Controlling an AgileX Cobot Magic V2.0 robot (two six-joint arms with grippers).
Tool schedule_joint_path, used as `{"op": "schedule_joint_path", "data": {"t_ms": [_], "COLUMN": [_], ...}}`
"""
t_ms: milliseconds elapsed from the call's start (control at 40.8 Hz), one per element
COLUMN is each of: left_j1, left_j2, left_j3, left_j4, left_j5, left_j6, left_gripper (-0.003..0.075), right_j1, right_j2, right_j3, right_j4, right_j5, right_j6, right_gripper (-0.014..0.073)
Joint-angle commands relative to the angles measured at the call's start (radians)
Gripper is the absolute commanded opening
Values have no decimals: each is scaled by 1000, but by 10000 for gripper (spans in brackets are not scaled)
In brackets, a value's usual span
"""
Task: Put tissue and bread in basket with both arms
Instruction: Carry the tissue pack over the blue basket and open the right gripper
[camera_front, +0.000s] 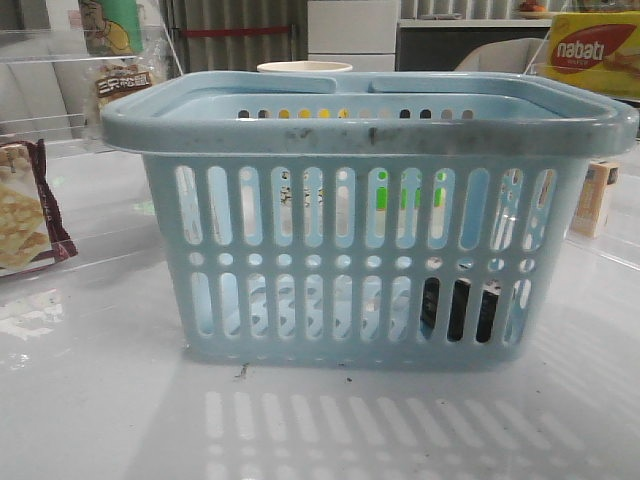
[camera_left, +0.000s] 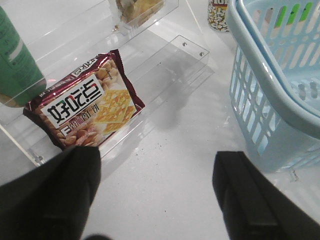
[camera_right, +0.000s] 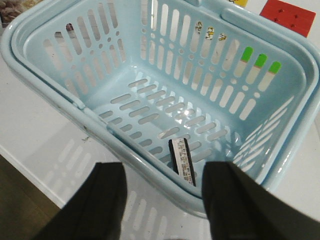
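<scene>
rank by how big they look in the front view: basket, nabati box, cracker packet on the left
1. basket, by far the largest.
2. nabati box.
3. cracker packet.
The last two look close in size; both are cut off by the frame edge and the box sits farther back, so their order is unsure.

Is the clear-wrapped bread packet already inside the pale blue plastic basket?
No: the right wrist view shows only the small black tissue pack lying on the floor of the pale blue slotted plastic basket.
</scene>
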Motion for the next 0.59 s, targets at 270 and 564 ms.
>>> {"op": "schedule_joint_path", "data": {"t_ms": [270,564], "left_j1": [-6,-6], "left_j2": [359,693], "left_j3": [-279,-518], "left_j4": [-4,60], "left_j5": [-149,-323], "left_j6": [10,26], "left_gripper": [580,578], "right_j1": [1,1], "right_j2": [-5,-5], "right_j3": [-24,-24], "right_j4": [-5,-5], "right_j5": [-49,-42], "right_j6": [-9,-9], "right_gripper": [453,453]}}
